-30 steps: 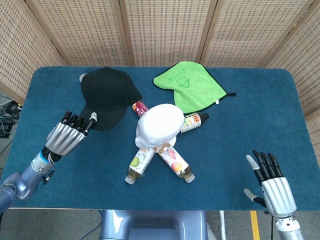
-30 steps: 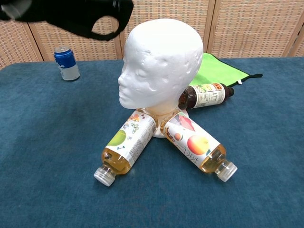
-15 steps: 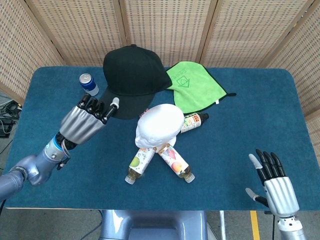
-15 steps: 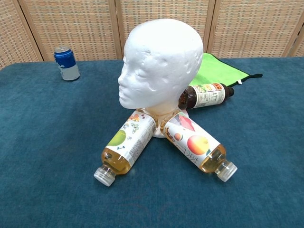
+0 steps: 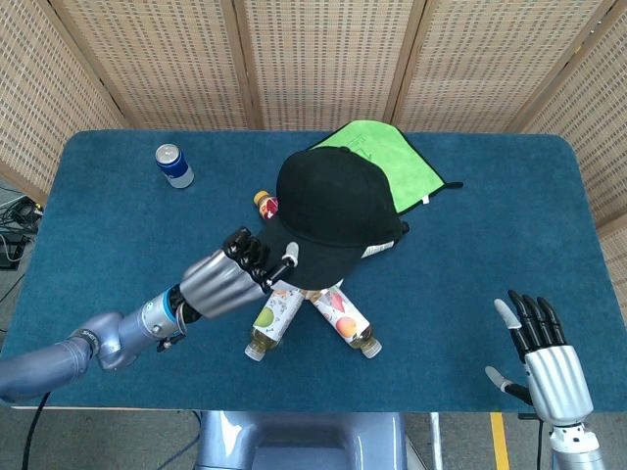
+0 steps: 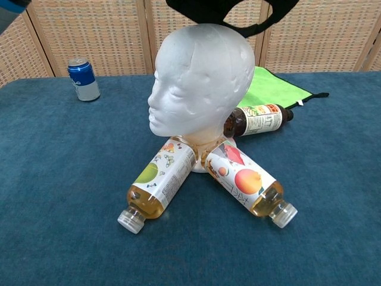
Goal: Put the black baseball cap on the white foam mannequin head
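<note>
Gripping the black cap by its brim, the left robot hand holds it over the foam head; the right robot hand rests open.

Left arm reaching in from the low left corner, left hand pinching the cap brim, right hand low at the right, fingers apart, holding nothing

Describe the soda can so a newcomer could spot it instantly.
Start at the blue felt-covered table and go to its far left corner. There the small blue and silver metal soda can stands upright and alone, while the clear plastic drink bottles lie on their sides around the white foam mannequin head.
</note>
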Robot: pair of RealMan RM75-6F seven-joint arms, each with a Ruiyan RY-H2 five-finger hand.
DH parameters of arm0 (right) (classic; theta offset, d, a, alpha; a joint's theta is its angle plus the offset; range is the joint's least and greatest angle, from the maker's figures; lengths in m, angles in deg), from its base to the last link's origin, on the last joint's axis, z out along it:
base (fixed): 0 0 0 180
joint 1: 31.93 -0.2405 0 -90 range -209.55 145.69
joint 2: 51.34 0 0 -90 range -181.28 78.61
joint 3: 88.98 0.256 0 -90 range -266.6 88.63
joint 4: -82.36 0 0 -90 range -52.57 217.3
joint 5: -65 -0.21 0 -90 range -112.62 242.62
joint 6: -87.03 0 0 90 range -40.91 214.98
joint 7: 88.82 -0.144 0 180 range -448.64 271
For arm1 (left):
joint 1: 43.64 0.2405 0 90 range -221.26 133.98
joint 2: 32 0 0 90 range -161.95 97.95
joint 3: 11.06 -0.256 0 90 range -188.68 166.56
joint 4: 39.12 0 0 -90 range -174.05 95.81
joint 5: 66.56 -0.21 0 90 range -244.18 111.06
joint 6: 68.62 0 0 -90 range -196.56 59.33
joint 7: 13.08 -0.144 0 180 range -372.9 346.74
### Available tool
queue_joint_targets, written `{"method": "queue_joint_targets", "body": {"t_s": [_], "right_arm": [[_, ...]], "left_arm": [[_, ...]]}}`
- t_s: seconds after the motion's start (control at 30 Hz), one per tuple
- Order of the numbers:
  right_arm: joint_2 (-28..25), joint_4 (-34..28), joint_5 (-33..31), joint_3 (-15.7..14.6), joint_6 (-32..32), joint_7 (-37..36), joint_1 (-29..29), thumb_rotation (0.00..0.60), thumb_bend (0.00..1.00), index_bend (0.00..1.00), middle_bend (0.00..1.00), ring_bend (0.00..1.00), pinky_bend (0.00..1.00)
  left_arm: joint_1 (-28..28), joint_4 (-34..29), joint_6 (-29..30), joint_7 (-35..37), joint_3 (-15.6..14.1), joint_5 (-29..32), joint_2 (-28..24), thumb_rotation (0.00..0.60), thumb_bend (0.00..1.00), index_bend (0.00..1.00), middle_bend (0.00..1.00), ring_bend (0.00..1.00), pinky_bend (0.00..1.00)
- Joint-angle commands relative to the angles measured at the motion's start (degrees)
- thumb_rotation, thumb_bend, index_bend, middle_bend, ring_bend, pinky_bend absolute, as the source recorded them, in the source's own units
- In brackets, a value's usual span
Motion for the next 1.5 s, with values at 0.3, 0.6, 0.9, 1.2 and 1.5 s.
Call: {"method": "queue_joint_targets", "body": {"t_s": [0.3, 0.6, 0.9, 1.2, 1.5], "right_arm": [[0.33, 0.22, -0.01, -0.04, 0.37, 0.46, -0.06, 0.6, 0.06, 0.07, 0.0, 0.0, 0.0], [0.6, 0.41, -0.03, -0.12, 0.74, 0.87, -0.13, 0.6, 0.06, 0.07, 0.0, 0.0, 0.0], [0.69, 0.7, -0.1, -0.17, 0.99, 0.93, -0.18, 0.6, 0.06, 0.07, 0.0, 0.0, 0.0], [0.92, 0.84, -0.02, -0.27, 1.2, 1.24, -0.24, 0.6, 0.06, 0.07, 0.0, 0.0, 0.0], [1.04, 0.89, 0.01, -0.3, 1.25, 1.42, -0.24, 0.6, 0.06, 0.07, 0.0, 0.0, 0.0]], "left_arm": [[1.85, 5.97, 1.99, 3.85, -2.96, -1.77, 2.59, 0.6, 0.67, 0.81, 0.99, 0.93, 0.8], [2.87, 8.9, 2.76, 5.98, -4.31, -2.37, 3.4, 0.6, 0.64, 0.79, 0.99, 0.93, 0.79], [3.03, 11.38, 2.27, 8.36, -5.87, -3.41, 2.28, 0.6, 0.58, 0.78, 0.98, 0.93, 0.79], [3.44, 12.14, 1.75, 8.72, -6.53, -3.5, 0.83, 0.6, 0.52, 0.78, 0.97, 0.92, 0.77], [2.81, 13.23, 1.11, 8.36, -7.27, -4.89, -0.95, 0.6, 0.47, 0.78, 0.96, 0.9, 0.74]]}}
